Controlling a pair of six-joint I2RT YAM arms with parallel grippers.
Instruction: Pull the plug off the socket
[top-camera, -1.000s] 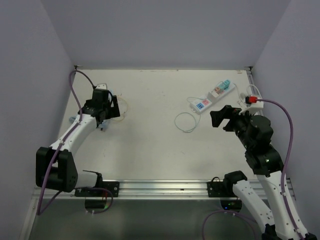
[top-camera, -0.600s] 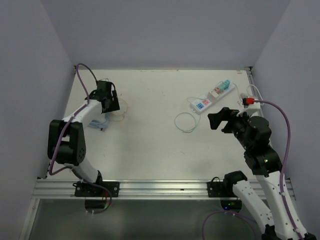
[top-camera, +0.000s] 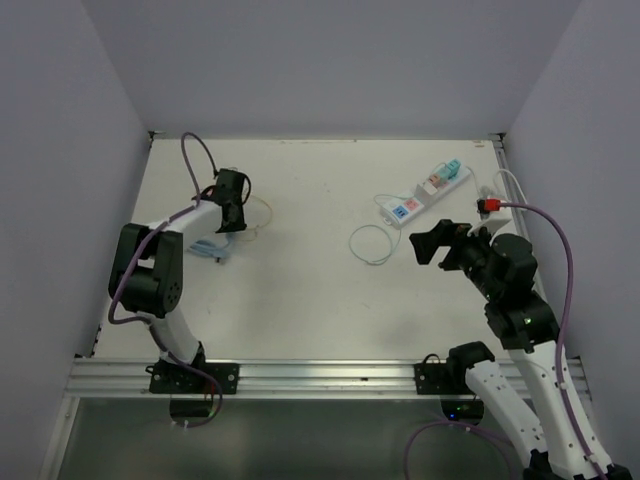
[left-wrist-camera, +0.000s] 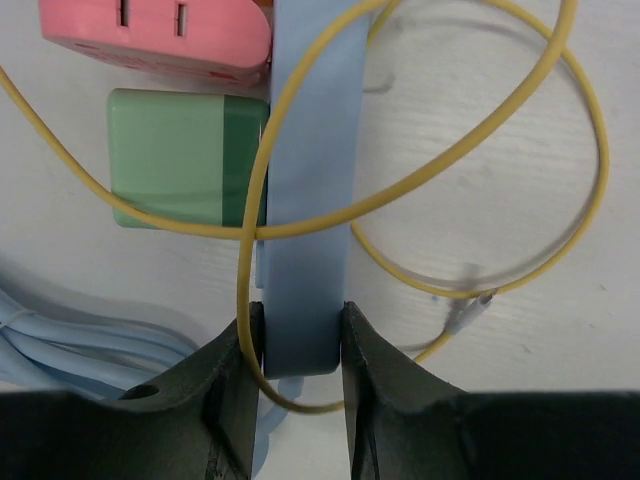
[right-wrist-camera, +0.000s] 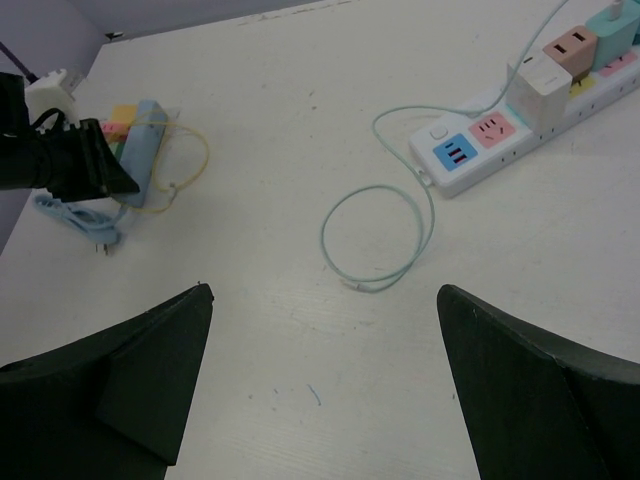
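In the left wrist view my left gripper (left-wrist-camera: 300, 325) is shut on the near end of a light blue socket strip (left-wrist-camera: 310, 170). A green plug (left-wrist-camera: 185, 160) and a pink plug (left-wrist-camera: 155, 30) sit in the strip's left side. A yellow cable (left-wrist-camera: 590, 150) loops over the strip. In the top view the left gripper (top-camera: 232, 203) is at the table's far left. My right gripper (top-camera: 432, 245) is open and empty, hovering in front of a white power strip (top-camera: 425, 190) and apart from it.
The white power strip (right-wrist-camera: 520, 130) carries a white plug (right-wrist-camera: 540, 75), a pink plug (right-wrist-camera: 572, 45) and a teal plug (right-wrist-camera: 610, 20). A teal cable loop (right-wrist-camera: 375, 235) lies in front of it. A pale blue cable (left-wrist-camera: 80, 340) lies coiled left of the blue strip.
The left arm has folded and its gripper has shifted right and slightly farther back, at the blue strip. The right gripper has drifted a little to the left.
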